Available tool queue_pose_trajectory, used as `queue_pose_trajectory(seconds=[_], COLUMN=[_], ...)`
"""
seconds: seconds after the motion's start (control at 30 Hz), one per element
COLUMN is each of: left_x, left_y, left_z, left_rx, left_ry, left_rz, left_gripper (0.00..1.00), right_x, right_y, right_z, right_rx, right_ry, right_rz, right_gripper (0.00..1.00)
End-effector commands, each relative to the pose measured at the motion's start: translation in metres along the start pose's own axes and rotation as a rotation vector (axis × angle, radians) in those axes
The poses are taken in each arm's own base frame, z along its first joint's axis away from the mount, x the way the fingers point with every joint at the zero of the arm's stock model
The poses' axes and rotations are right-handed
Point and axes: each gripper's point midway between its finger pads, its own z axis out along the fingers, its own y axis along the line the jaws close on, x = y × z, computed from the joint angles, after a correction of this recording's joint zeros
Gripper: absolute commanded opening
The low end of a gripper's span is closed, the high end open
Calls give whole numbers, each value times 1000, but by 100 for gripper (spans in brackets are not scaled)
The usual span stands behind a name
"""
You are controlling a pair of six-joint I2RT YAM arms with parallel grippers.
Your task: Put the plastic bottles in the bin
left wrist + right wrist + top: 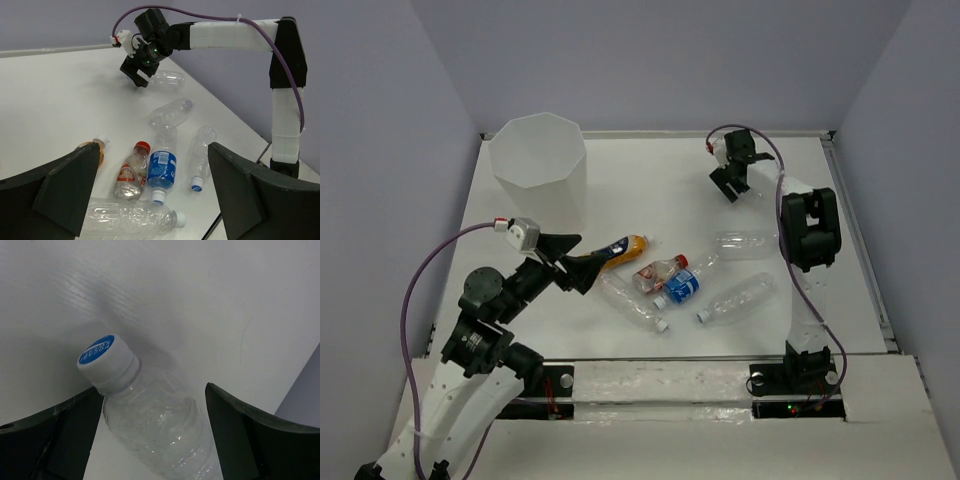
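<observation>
The white faceted bin [537, 163] stands at the far left. The bottles lie mid-table: an orange one [625, 246], a red-labelled one [657, 273], a blue-labelled one [682, 285] and several clear ones [636, 305] [738, 298] [746, 245]. My left gripper [581, 260] is open and empty, next to the orange bottle. Its wrist view shows the orange [93, 149], red-labelled [129, 173] and blue-labelled [162, 170] bottles ahead of the left gripper [157, 195]. My right gripper [730, 186] is open above a clear bottle [160, 432], whose body lies between the fingers, ungripped.
Grey walls enclose the white table on three sides. A raised rail [860, 240] runs along the table's right edge. The right arm [235, 35] reaches over the far clear bottle [168, 81]. The bin stands left of the bottles.
</observation>
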Motion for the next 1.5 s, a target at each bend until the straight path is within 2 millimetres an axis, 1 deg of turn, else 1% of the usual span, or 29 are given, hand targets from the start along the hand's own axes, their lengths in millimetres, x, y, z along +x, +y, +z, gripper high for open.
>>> queue_pose_trajectory(seconds=[0.0,0.1,0.13,0.23,0.3,0.33,0.37,0.43,0.47,0.5,0.53,0.57,0.6,0.67,0.7,0.73,0.77,0.8,0.9,0.93,1.07,1.1,1.13,1.17,1.23,1.27,1.3,1.4,1.47], left_x=[-20,-18,-18,-17,-16,-16,-16,-17,-16,-17,-17,-18,-18,-19,-20,-22,-24,-26,-36,-40,-53,-59,-59,-65,-71,-80,-83,-90,-87], left_y=[-5,-2,-2,0,1,1,1,2,2,2,3,2,3,4,4,4,6,6,9,10,22,32,39,55,68,76,79,87,91], left_z=[3,5,5,7,8,8,8,8,7,7,7,7,7,7,7,6,6,5,-1,-3,-11,-15,-19,-25,-39,-50,-56,-75,-77], left_rx=[11,3,3,-4,-6,-6,-6,-9,-7,-9,-12,-10,-13,-15,-19,-21,-31,-37,-67,-75,-165,-229,-269,-368,-474,-544,-575,-648,-667], left_ry=[-43,-36,-35,-31,-27,-27,-27,-28,-27,-30,-31,-32,-34,-40,-43,-50,-59,-67,-113,-128,-178,-203,-207,-243,-262,-309,-331,-397,-393], left_rz=[32,28,28,29,27,28,29,28,28,28,27,26,27,27,23,23,22,21,27,28,25,21,13,5,-15,-32,-40,-66,-69], left_gripper=[99,99,99,99,99,99,99,99,99,99,99,99,99,99,99,99,99,99,99,99,99,99,99,99,99,99,99,99,99], right_x=[-12,-4,-2,4,6,6,5,-5,-13,-9,-22,-37,-42,-50,-69,-80,-103,-116,-149,-167,-206,-219,-225,-233,-242,-252,-252,-274,-295], right_y=[-34,-47,-43,-47,-57,-63,-69,-86,-106,-108,-124,-146,-154,-162,-161,-161,-144,-142,-111,-89,-33,-17,-1,6,15,29,30,44,55], right_z=[-6,-1,0,8,10,9,8,1,-12,-19,-31,-60,-74,-103,-138,-159,-182,-219,-278,-318,-412,-446,-470,-501,-528,-539,-552,-586,-594], right_rx=[21,9,1,28,62,94,127,203,287,300,357,426,452,481,493,493,456,445,363,289,-47,-206,-299,-416,-524,-630,-649,-750,-802], right_ry=[-55,-69,-71,-71,-80,-77,-81,-122,-165,-157,-224,-304,-340,-404,-501,-555,-632,-718,-880,-984,-1274,-1395,-1466,-1576,-1667,-1713,-1739,-1860,-1892], right_rz=[14,60,58,57,72,79,82,84,107,104,132,176,201,236,267,286,286,320,341,373,490,528,536,578,621,658,648,693,702], right_gripper=[86,84,84,76,66,55,52,48,44,44,44,44,44,44,44,44,44,44,44,43,40,40,40,40,41,41,41,41,41])
